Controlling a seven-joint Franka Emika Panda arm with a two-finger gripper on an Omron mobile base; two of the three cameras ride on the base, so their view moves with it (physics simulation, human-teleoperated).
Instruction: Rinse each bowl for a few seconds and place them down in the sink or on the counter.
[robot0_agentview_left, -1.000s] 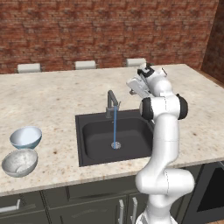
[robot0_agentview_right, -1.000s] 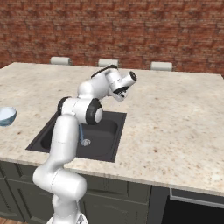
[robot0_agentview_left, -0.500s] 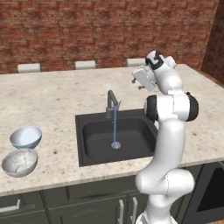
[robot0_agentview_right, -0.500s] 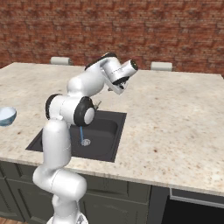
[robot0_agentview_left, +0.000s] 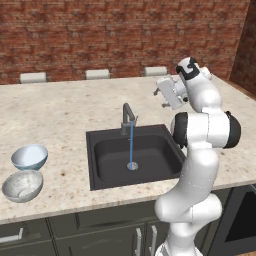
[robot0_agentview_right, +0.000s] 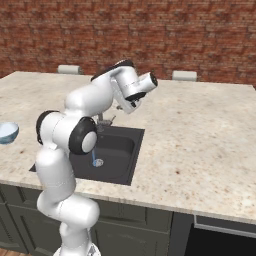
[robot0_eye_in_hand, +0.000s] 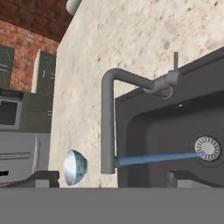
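Two bowls sit on the counter (robot0_agentview_left: 65, 115) left of the sink (robot0_agentview_left: 100, 172): the pale blue bowl (robot0_agentview_left: 30, 156) and, nearer the front edge, the grey speckled bowl (robot0_agentview_left: 22, 185). A thin blue stream of water (robot0_agentview_left: 131, 147) runs from the dark faucet (robot0_agentview_left: 128, 117) to the drain. My gripper (robot0_agentview_left: 160, 97) hovers above the sink's back right corner, pointing towards the faucet, open and empty. In the hand view its fingertips (robot0_eye_in_hand: 41, 177) stand far apart, with the faucet (robot0_eye_in_hand: 109, 127), the water (robot0_eye_in_hand: 157, 158) and the blue bowl (robot0_eye_in_hand: 75, 167) ahead. The blue bowl (robot0_agentview_right: 7, 132) sits far left in the right base view.
A brick wall runs behind the counter, with three white chair backs (robot0_agentview_left: 97, 74) along its far edge. Wide bare counter (robot0_agentview_right: 200, 130) lies right of the sink (robot0_agentview_right: 117, 150). Dark cabinets (robot0_agentview_left: 100, 235) run below the front edge.
My gripper has stayed open. The hand has lifted and drawn back to the right, away from the faucet handle. Water keeps running; the bowls have not moved.
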